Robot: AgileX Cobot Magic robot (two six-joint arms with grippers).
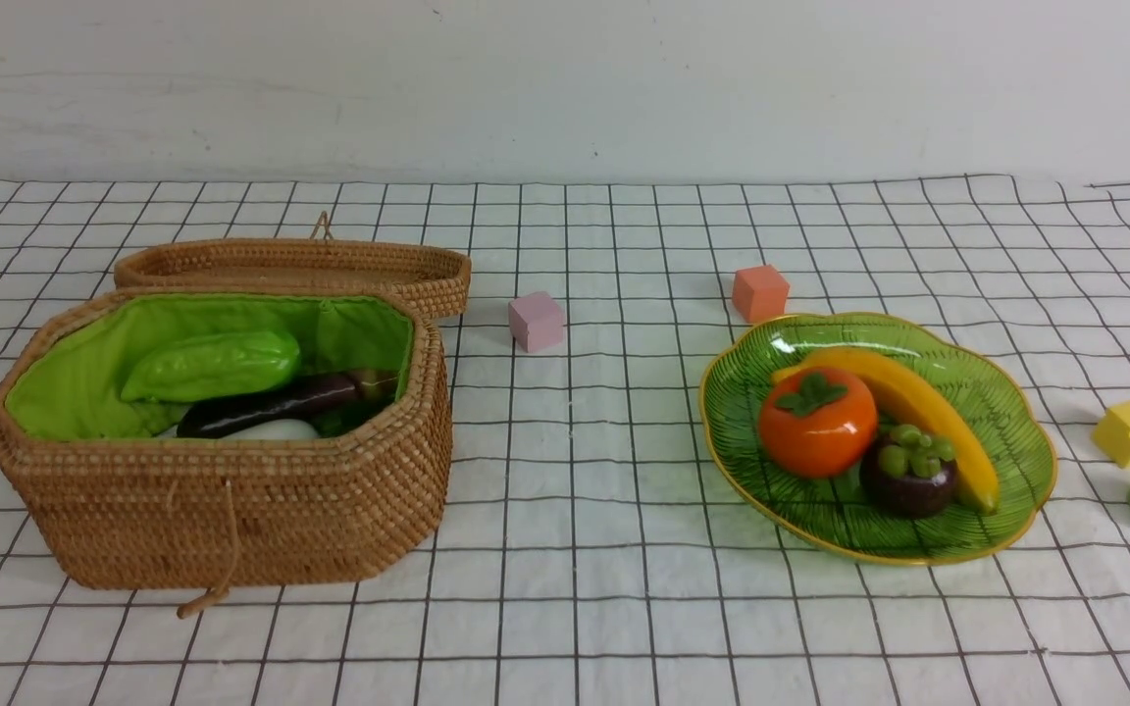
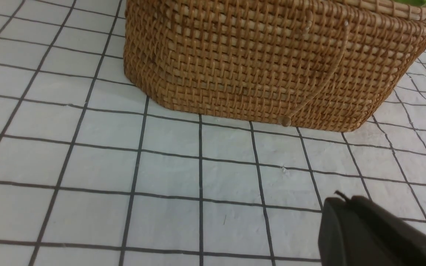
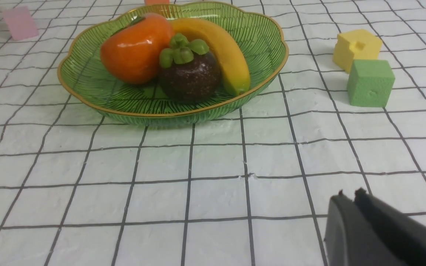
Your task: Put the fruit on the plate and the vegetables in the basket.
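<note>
Green gourd (image 1: 212,365) in basket (image 1: 222,510): front view only, wrist views without.

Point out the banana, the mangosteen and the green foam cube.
banana (image 1: 918,402), front view, middle of its yellow body.
mangosteen (image 3: 190,77), right wrist view, dark purple side.
green foam cube (image 3: 370,83), right wrist view, front face.

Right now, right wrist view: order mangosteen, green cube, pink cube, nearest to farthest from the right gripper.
1. Green cube, on the cloth outside the plate, closest to the right gripper.
2. Mangosteen, on the plate.
3. Pink cube, beyond the plate's far side.
</note>
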